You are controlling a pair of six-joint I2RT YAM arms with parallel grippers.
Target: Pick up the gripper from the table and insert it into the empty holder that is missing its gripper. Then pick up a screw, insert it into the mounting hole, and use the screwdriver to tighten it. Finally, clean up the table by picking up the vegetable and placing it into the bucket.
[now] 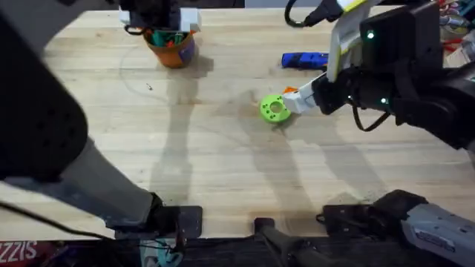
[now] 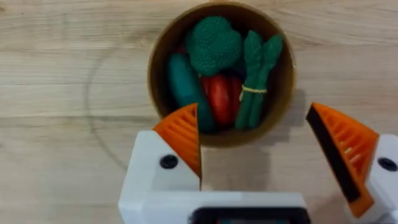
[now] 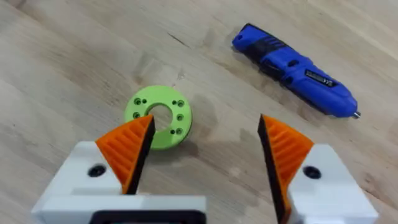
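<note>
The orange bucket (image 1: 172, 49) stands at the table's far left, holding toy food. A dark green elongated vegetable (image 2: 181, 82) lies inside the bucket (image 2: 160, 46), next to broccoli, asparagus and a red piece. My left gripper (image 2: 255, 149) hovers open right over it (image 1: 165, 28). The blue screwdriver (image 1: 304, 60) lies flat at the far right (image 3: 295, 65). My right gripper (image 1: 286, 99) is open and empty just right of a lime-green holed disc (image 1: 274, 109), which sits ahead of its left finger (image 3: 158, 116). The loose gripper part, holder and screw are out of view.
Bare wood stretches across the middle and near side of the table. The left arm's dark link covers the left edge of the overhead view. Both arm bases and mounts sit along the near edge.
</note>
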